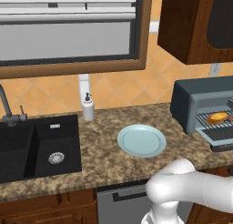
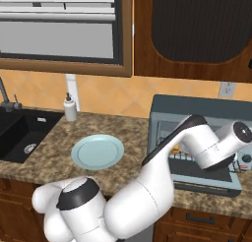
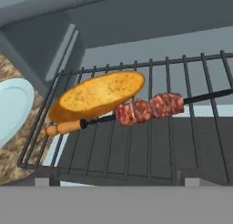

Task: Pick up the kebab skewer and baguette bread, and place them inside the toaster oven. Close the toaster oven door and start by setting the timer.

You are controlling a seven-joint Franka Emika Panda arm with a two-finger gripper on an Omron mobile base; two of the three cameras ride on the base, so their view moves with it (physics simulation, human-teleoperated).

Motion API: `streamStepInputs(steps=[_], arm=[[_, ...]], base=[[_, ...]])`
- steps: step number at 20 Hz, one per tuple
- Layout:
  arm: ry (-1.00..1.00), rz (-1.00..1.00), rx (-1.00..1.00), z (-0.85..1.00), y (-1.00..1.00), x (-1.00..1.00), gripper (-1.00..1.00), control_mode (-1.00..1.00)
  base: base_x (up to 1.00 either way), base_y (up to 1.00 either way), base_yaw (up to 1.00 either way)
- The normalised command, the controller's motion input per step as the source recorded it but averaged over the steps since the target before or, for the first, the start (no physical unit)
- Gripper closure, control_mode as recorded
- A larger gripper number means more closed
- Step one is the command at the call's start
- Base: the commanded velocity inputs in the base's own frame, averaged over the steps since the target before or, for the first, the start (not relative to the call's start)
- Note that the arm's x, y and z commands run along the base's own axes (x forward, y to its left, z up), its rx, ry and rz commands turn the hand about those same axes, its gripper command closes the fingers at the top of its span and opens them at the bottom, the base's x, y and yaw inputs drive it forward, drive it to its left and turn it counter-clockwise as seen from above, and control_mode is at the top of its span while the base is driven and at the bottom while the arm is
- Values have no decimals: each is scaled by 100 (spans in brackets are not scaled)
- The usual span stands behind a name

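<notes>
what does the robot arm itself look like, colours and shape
The arm is glossy white, built of rounded, bulbous tube segments. Dark charcoal bands mark its joints: a dark cap on the base segment, a dark strip along the elbow, and a round dark-rimmed end cap near the wrist. No cables or markings are visible.

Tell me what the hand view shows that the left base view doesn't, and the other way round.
The hand view alone shows the kebab skewer lying on the wire rack, touching the baguette bread. The left base view alone shows the sink, the soap bottle and the window. Both show the bread inside the open toaster oven and the pale blue plate.
</notes>
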Motion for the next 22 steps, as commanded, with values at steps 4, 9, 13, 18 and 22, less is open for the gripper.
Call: streamStepInputs(steps=[4,9,13,18,22], arm=[[-18,2,-14,-46,31,-12,-100,-100],[-23,0,-1,-19,17,0,-100,-100],[-12,-1,0,-19,-3,0,-100,-100],[-6,-4,0,-1,-2,0,-100,-100],[-8,-1,0,-2,-17,0,-100,-100]], base=[[0,0,0],[0,0,0],[0,0,0],[0,0,0],[0,0,0]])
